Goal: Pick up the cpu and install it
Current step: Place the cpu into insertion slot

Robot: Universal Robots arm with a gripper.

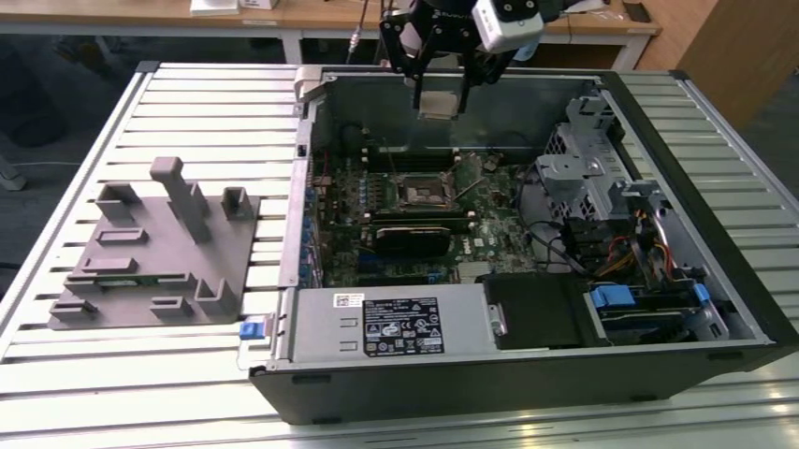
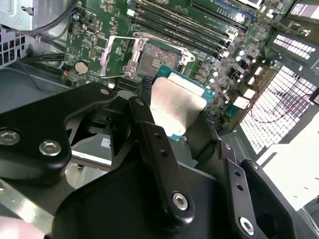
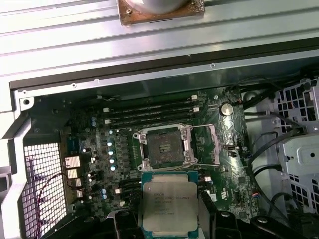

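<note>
The cpu (image 1: pixel 437 104) is a thin square chip with a silvery top and green edges. My gripper (image 1: pixel 440 97) is shut on it by two opposite edges. It hangs above the far part of the open computer case. In both wrist views the cpu (image 3: pixel 169 203) (image 2: pixel 175 105) sits between the black fingers (image 2: pixel 149 130). The motherboard socket (image 3: pixel 163 148) (image 2: pixel 152 57) lies below, apart from the chip. Its metal frame is swung open and its dark contact field is bare. In the exterior view the socket (image 1: pixel 422 194) is about straight below the gripper.
A grey plastic fixture (image 1: pixel 156 253) stands on the slatted table at the exterior view's left. Inside the case are memory slots (image 3: pixel 149 110), a metal drive cage (image 1: pixel 600 178) with cables at the exterior view's right, and a labelled power supply (image 1: pixel 399 323) at the near side.
</note>
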